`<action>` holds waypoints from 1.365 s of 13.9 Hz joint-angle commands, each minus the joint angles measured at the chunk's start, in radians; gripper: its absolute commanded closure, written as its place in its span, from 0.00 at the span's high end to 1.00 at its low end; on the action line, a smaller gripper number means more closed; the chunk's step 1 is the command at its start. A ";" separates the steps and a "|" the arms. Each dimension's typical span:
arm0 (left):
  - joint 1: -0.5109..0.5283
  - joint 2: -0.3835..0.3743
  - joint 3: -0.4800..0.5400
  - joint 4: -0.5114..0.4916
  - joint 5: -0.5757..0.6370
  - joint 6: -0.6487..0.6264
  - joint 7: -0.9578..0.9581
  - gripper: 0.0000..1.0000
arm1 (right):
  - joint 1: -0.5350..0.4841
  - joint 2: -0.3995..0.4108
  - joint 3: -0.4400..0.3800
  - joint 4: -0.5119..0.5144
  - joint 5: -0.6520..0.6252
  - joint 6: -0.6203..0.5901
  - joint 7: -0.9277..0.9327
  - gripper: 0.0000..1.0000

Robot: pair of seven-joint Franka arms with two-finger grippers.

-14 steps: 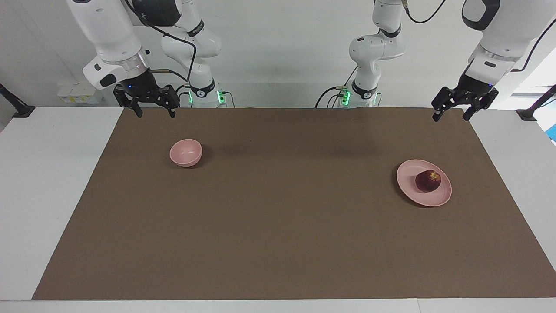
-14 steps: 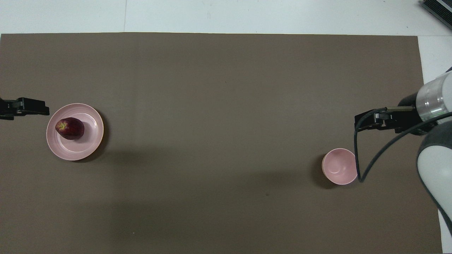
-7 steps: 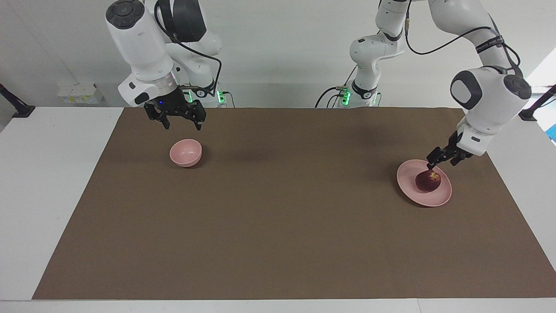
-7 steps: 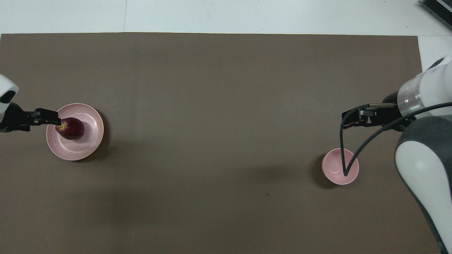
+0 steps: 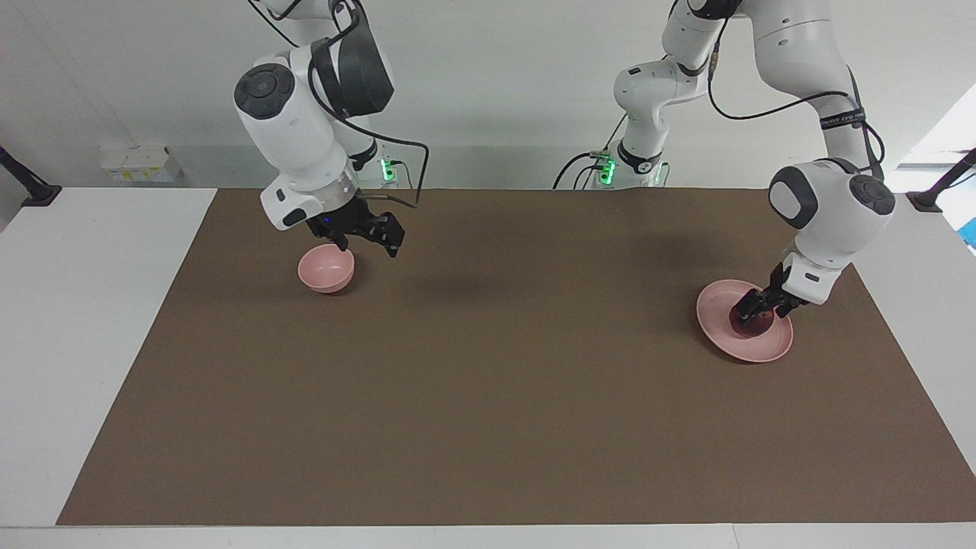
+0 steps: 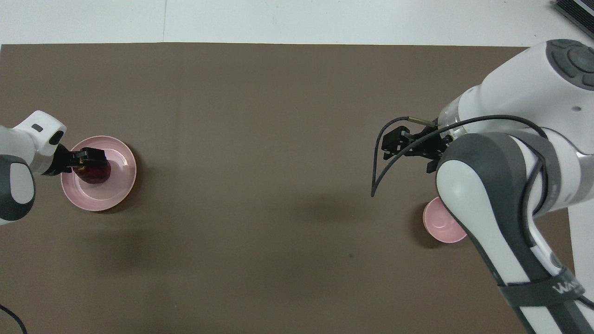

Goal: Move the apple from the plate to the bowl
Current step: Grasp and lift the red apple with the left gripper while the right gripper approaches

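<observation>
The dark red apple (image 5: 750, 325) lies on the pale pink plate (image 5: 755, 352) toward the left arm's end of the table. My left gripper (image 5: 757, 309) is down at the apple, open, with a finger on either side of it. In the overhead view the left gripper (image 6: 88, 157) covers the top of the apple (image 6: 96, 174) on the plate (image 6: 100, 200). The pale pink bowl (image 5: 326, 268) stands toward the right arm's end. My right gripper (image 5: 367, 247) hangs open and empty well above the height of the bowl's rim; it also shows in the overhead view (image 6: 390, 147). The right arm hides part of the bowl (image 6: 440, 228) there.
A brown mat (image 5: 488, 396) covers most of the white table (image 5: 91, 320). A black cable (image 6: 378, 157) loops from the right wrist.
My left gripper has come down from above the table's edge to the apple. My right gripper has come down and toward the table's middle, but is still much higher than the bowl.
</observation>
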 commanded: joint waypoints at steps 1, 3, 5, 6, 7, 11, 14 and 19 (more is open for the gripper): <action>0.008 -0.044 -0.005 -0.072 -0.005 0.029 0.007 1.00 | -0.009 0.005 0.001 -0.031 0.119 0.033 0.094 1.00; -0.002 -0.044 -0.005 -0.070 -0.005 0.033 -0.009 0.78 | 0.005 0.005 0.004 -0.062 0.205 0.075 0.169 1.00; -0.007 -0.041 -0.005 -0.061 -0.005 0.019 -0.053 0.00 | 0.025 0.011 0.004 -0.071 0.259 0.101 0.269 1.00; -0.010 -0.038 -0.005 -0.056 -0.005 0.019 -0.058 0.00 | 0.028 0.022 0.004 -0.071 0.314 0.106 0.307 1.00; -0.015 -0.036 -0.005 -0.047 0.000 0.011 -0.053 0.00 | 0.034 0.030 0.004 -0.071 0.364 0.107 0.350 1.00; -0.034 -0.039 -0.008 0.049 0.013 -0.145 0.026 0.00 | 0.061 0.047 0.004 -0.071 0.512 0.142 0.530 1.00; -0.033 -0.065 -0.017 0.164 0.010 -0.254 0.079 0.00 | 0.095 0.048 0.006 -0.071 0.577 0.176 0.660 1.00; -0.041 -0.085 -0.060 0.304 -0.180 -0.476 0.080 0.00 | 0.153 0.042 0.006 -0.077 0.667 0.257 0.982 1.00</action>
